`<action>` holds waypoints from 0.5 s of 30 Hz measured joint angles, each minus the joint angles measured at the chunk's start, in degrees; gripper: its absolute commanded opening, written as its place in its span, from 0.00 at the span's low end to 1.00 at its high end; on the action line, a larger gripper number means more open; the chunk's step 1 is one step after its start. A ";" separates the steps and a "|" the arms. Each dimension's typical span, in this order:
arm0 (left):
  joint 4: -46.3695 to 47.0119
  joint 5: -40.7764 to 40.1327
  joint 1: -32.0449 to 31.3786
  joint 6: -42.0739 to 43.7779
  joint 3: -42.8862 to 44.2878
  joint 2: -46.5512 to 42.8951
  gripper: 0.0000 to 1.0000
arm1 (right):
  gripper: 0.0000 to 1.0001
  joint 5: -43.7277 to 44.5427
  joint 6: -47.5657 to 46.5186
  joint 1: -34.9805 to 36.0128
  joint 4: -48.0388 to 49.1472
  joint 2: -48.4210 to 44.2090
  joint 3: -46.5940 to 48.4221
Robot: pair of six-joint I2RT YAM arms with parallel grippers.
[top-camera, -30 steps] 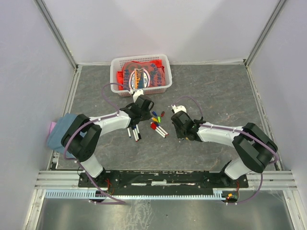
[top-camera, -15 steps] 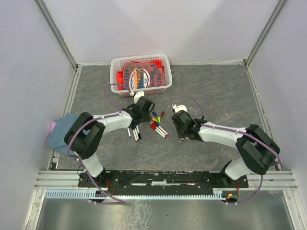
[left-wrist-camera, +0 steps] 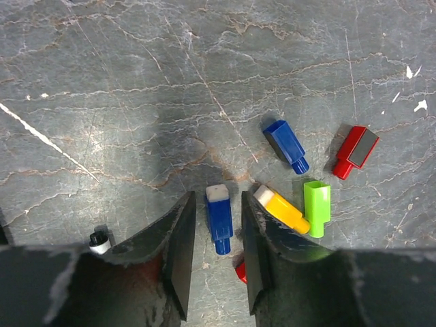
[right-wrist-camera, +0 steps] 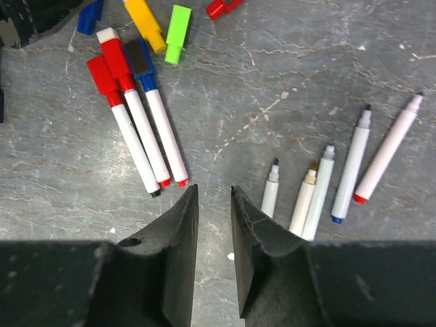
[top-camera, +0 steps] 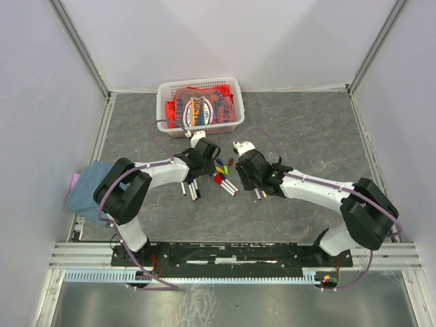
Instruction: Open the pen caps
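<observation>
The left gripper (left-wrist-camera: 216, 201) hung over the middle of the tabletop (left-wrist-camera: 136, 82), its jaws slightly parted and gripping nothing, with a loose blue cap (left-wrist-camera: 219, 219) lying in the gap between them. A yellow cap (left-wrist-camera: 285, 208), a green cap (left-wrist-camera: 317, 206), a red cap (left-wrist-camera: 355, 151) and a second blue cap (left-wrist-camera: 285, 144) lay close by. The right gripper (right-wrist-camera: 212, 191) had its jaws likewise released and empty, with three capped pens (right-wrist-camera: 146, 129) to one side and five uncapped pens (right-wrist-camera: 320, 187) to the other.
</observation>
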 measured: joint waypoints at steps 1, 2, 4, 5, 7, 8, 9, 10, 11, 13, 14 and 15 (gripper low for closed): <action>0.02 0.00 0.00 0.11 0.00 -0.09 0.46 | 0.33 -0.59 -0.17 0.09 0.37 0.74 0.26; 0.00 0.02 0.00 0.15 -0.02 -0.22 0.49 | 0.33 -1.11 -0.37 0.15 0.81 1.42 0.42; 0.11 0.02 0.00 0.17 -0.35 -1.01 0.54 | 0.33 -2.03 -0.68 0.33 1.25 2.84 0.81; 0.15 0.04 0.00 0.15 -0.66 -1.62 0.56 | 0.33 -2.38 -0.90 0.37 1.27 3.56 1.09; 0.28 0.11 0.02 0.15 -1.49 -3.19 0.59 | 0.34 -3.02 -1.09 0.42 1.33 4.85 1.79; 0.48 0.15 0.04 0.15 -2.05 -4.20 0.60 | 0.35 -3.32 -1.18 0.42 1.49 5.53 2.19; 0.66 0.24 0.07 0.15 -2.58 -5.14 0.60 | 0.35 -3.54 -1.31 0.44 1.70 6.14 2.60; 0.98 0.33 0.07 0.15 -3.04 -5.97 0.60 | 0.36 -3.67 -1.44 0.44 1.99 6.64 2.93; 1.25 0.46 0.07 0.15 -3.39 -6.64 0.60 | 0.36 -3.96 -1.53 0.44 2.34 7.19 3.26; 1.75 0.61 0.11 0.15 -4.11 -7.85 0.60 | 0.36 -4.46 -1.70 0.44 2.73 8.17 3.93; 2.08 0.63 0.11 0.15 -4.52 -8.35 0.60 | 0.36 -4.57 -1.75 0.44 2.82 8.50 4.17; 2.51 0.72 0.11 0.15 -5.01 -8.85 0.61 | 0.36 -4.70 -1.84 0.44 2.89 8.96 4.46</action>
